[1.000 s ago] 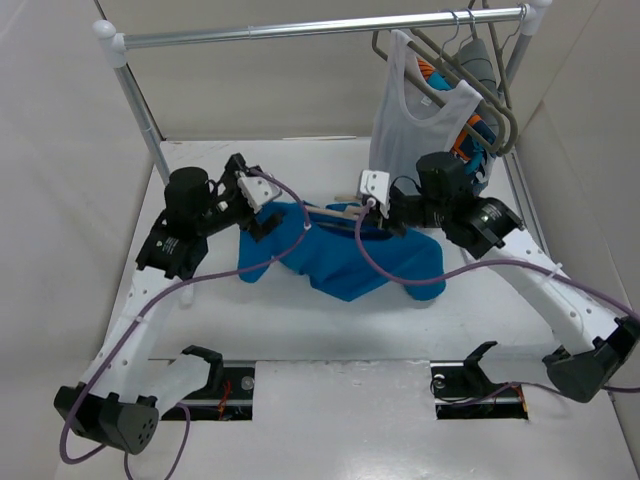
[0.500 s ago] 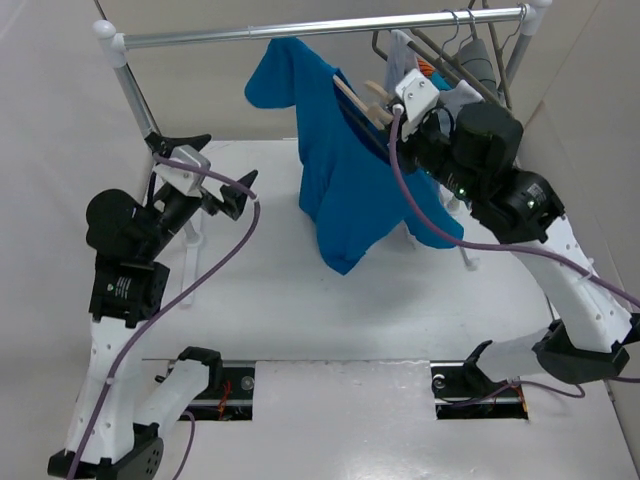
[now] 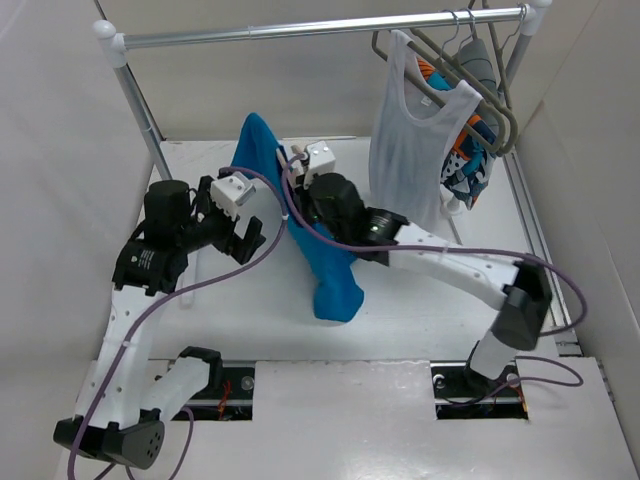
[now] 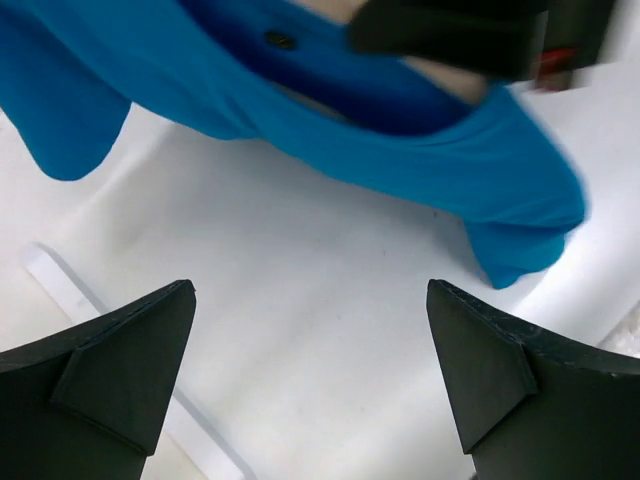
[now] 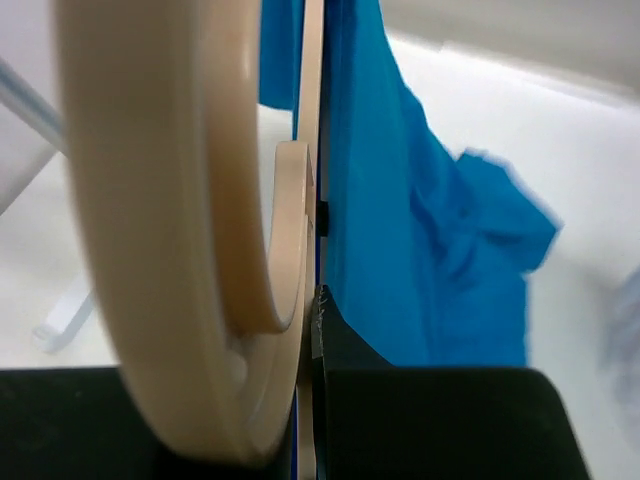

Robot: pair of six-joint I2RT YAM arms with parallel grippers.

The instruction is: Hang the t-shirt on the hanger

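Right wrist view: what have we got hold of?

– We see the hanger (image 5: 150, 230) close against the lens, its pale hook curving across the left. The right gripper (image 5: 315, 330) is closed on the thin frame just below the hook. We judge that grip lets the frame hang free for the cloth.

– And the t-shirt?

– The t-shirt (image 5: 420, 230) drapes off the frame on the far side. From the top camera it hangs above the table (image 3: 430, 330) between our two arms, its lower end (image 3: 335, 295) at or just above the surface; we cannot tell which.

– Why is our other arm there?

– The left gripper (image 4: 310, 370) is spread wide and holds nothing, aimed at the cloth (image 4: 400, 170). We take it as ready to tug a shoulder or hem straight.

– What can we not make out?

– The hanger's arms are buried in blue cloth, so we cannot say whether both shoulders are seated. From above, the right gripper's fingers are hidden behind the shirt and wrist.

– Anything nearby?

– The rail (image 3: 320, 28) stands behind, with a white vest (image 3: 410, 120) on the grey hangers (image 3: 470, 60), well apart from our shirt.
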